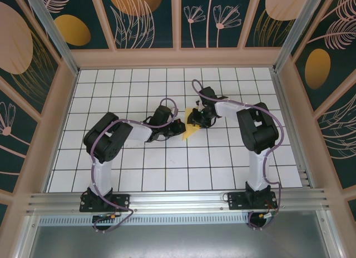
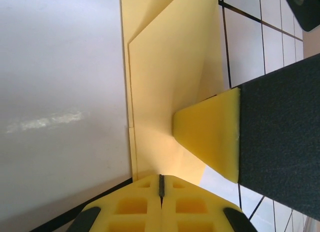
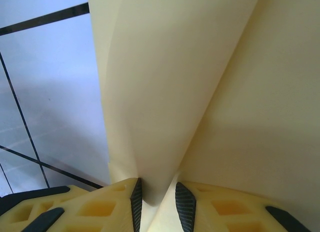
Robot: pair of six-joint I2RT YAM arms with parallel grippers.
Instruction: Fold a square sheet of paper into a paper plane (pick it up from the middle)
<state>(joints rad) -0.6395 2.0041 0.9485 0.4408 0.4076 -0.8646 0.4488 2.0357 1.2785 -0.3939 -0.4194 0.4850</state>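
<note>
The square sheet of paper (image 1: 191, 133) is pale yellow and partly folded, lying at mid-table between the two arms. In the left wrist view the paper (image 2: 170, 67) shows overlapping layers flat on the white tiles. My left gripper (image 2: 161, 184) is shut, its tips resting at the paper's near edge, and it reaches in from the left (image 1: 179, 128). A yellow finger (image 2: 210, 137) of the right gripper comes down onto the sheet. My right gripper (image 3: 156, 197) pinches a raised, rounded fold of the paper (image 3: 200, 67) between its black pads, which stand slightly apart. From above, the right gripper (image 1: 198, 120) sits at the sheet's right side.
The white grid table (image 1: 167, 174) is walled in by patterned panels (image 1: 144, 19) on three sides. A metal rail (image 1: 178, 199) with both arm bases runs along the near edge. The two wrists are close together over the sheet.
</note>
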